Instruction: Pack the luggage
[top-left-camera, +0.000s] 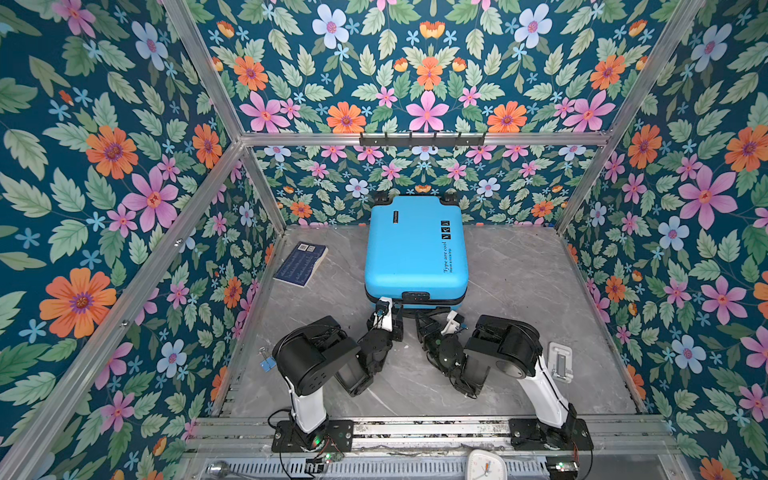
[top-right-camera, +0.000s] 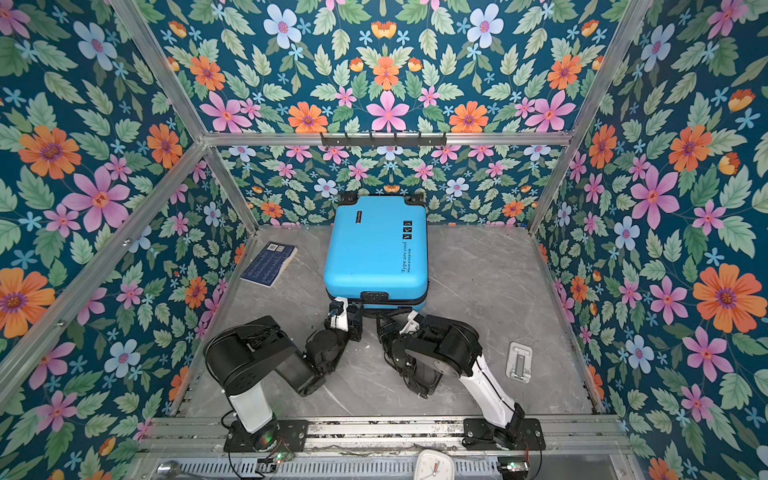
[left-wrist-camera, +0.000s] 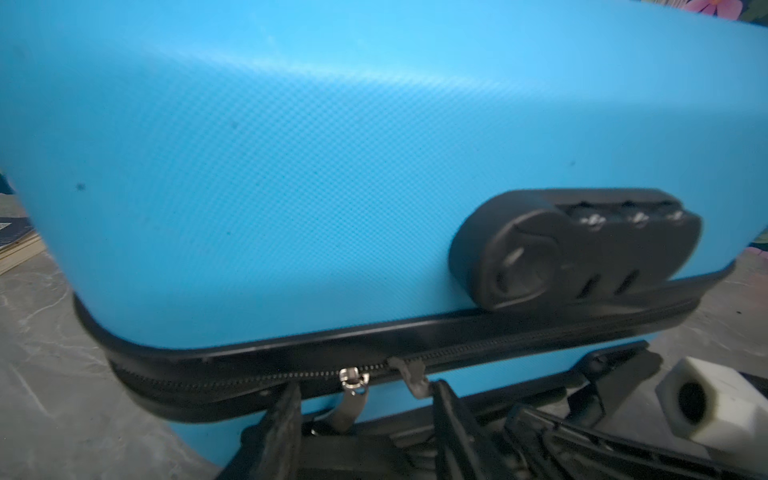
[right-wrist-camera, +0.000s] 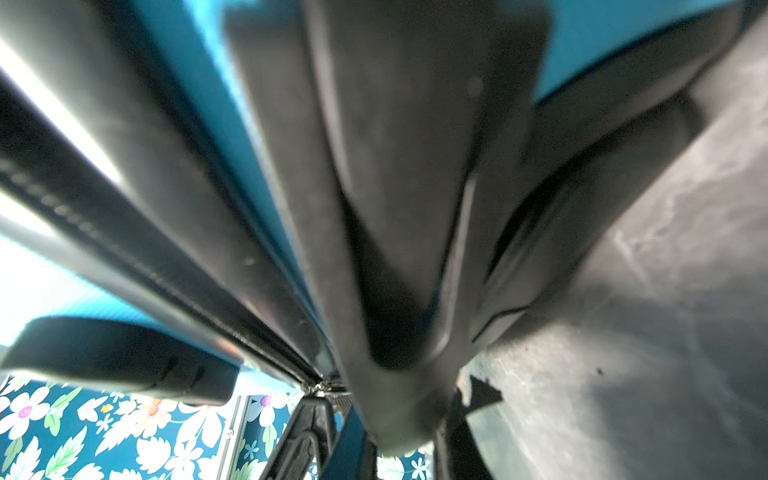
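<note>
Half-open left claw (left-wrist-camera: 365, 392) astride zipper pull (left-wrist-camera: 353, 380) on luggage (top-left-camera: 415, 245); right claw (top-left-camera: 426, 322) grip unreadable, blurred. Risk: closing off-centre, missing dangling pull, snagging zipper tape (left-wrist-camera: 498, 350).

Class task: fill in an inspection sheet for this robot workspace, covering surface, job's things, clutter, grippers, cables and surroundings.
Surface: grey marbled tabletop, no spills seen.
Job's things: blue luggage lies flat, lid up, lock side towards the arms.
Clutter: dark book left; white clip-like piece right; binder clip; clock beyond the near rail.
Grippers: left gripper open, fingers either side of a zipper pull; right gripper at the luggage's near edge, state unclear.
Cables: black leads at the arm bases.
Surroundings: floral walls, aluminium frame, bare hook rail.
</note>
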